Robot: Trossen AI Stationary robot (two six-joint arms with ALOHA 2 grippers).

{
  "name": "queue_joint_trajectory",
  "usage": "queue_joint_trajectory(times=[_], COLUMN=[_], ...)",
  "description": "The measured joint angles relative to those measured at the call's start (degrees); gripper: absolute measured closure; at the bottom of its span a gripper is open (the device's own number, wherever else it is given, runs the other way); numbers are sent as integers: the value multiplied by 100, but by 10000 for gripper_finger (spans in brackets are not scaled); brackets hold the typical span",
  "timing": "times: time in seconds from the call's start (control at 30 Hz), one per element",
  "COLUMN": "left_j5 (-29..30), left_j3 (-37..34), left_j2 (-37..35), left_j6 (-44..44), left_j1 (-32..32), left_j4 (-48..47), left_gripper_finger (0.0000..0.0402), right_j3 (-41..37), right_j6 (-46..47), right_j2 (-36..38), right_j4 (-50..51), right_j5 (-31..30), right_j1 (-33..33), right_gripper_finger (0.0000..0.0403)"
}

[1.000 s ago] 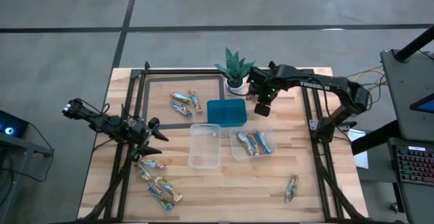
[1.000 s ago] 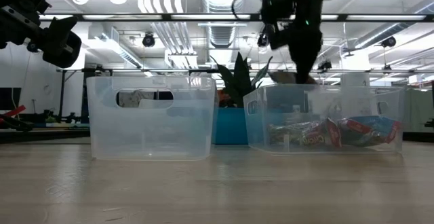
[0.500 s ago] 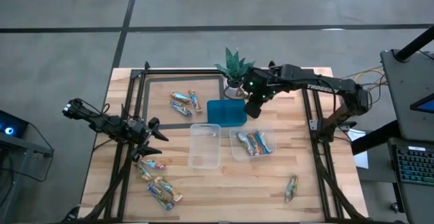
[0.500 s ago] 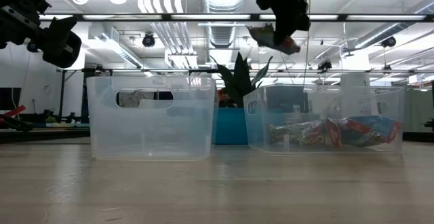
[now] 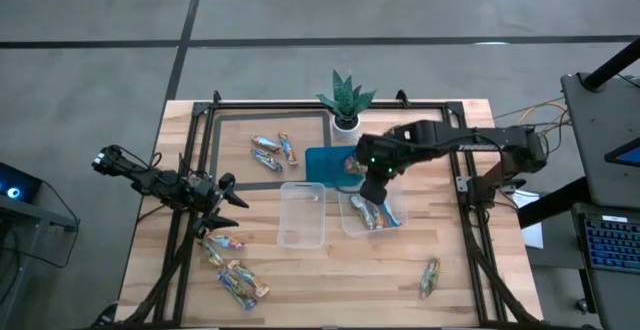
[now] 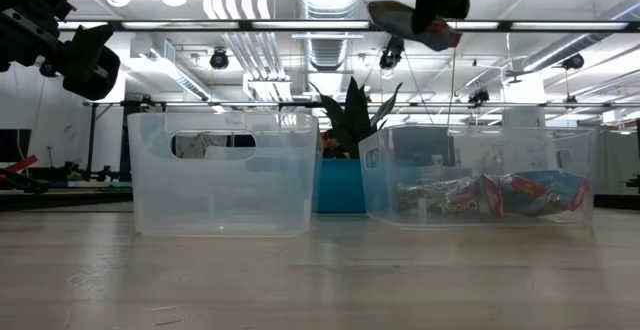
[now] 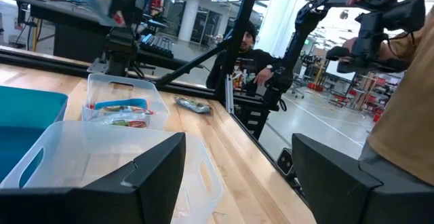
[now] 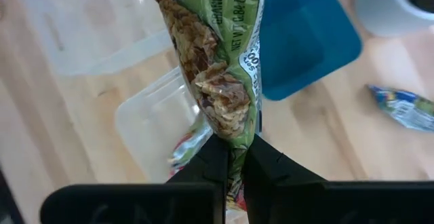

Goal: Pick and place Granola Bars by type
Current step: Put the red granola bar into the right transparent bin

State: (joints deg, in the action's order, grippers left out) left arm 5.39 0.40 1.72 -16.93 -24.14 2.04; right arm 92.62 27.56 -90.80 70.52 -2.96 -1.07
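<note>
My right gripper (image 5: pixel 363 177) hangs high over the gap between the teal tray (image 5: pixel 326 166) and the clear tub (image 5: pixel 392 224) that holds several granola bars (image 5: pixel 374 210). It is shut on a green-wrapped granola bar (image 8: pixel 215 68), which also shows high up in the low view (image 6: pixel 410 22). An empty clear tub (image 5: pixel 302 213) stands to the left of the filled one. Loose bars lie on the table at the far left (image 5: pixel 272 150), the near left (image 5: pixel 232 265) and the near right (image 5: pixel 430 275). My left gripper (image 5: pixel 232 192) waits open at the table's left side. My right gripper pinches one end of the green bar's wrapper (image 8: pixel 234 137) between its two fingers (image 8: pixel 211 161). The fingers slant steeply down from above. The bar is lifted clear of the table and tubs and sticks out past the fingertips, tilted.
A potted plant (image 5: pixel 346 100) stands at the far edge behind the teal tray. Black frame rails (image 5: pixel 210 130) run along the table's left, far and right sides. In the left wrist view a person (image 7: pixel 247 54) shows beyond the table.
My right gripper has risen and swung from beside the plant toward the near edge, over the teal tray's right end and the filled tub, rolling its wrist. It stays shut on the green bar, which has gone up with it, clear of everything.
</note>
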Motion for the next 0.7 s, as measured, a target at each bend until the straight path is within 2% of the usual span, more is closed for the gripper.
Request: queue_joint_trajectory(times=[0.33, 0.7], left_j5=[0, 0], left_j3=[2, 0], left_j2=[0, 0], left_j6=[2, 1], left_j1=[0, 1], left_j4=[0, 0], left_gripper_finger=[152, 152], right_j3=[0, -6], right_j6=[1576, 3012], right_j2=[6, -86], right_j4=[-44, -146], right_j5=[50, -5], right_j1=[-709, -987], right_gripper_finger=[391, 391])
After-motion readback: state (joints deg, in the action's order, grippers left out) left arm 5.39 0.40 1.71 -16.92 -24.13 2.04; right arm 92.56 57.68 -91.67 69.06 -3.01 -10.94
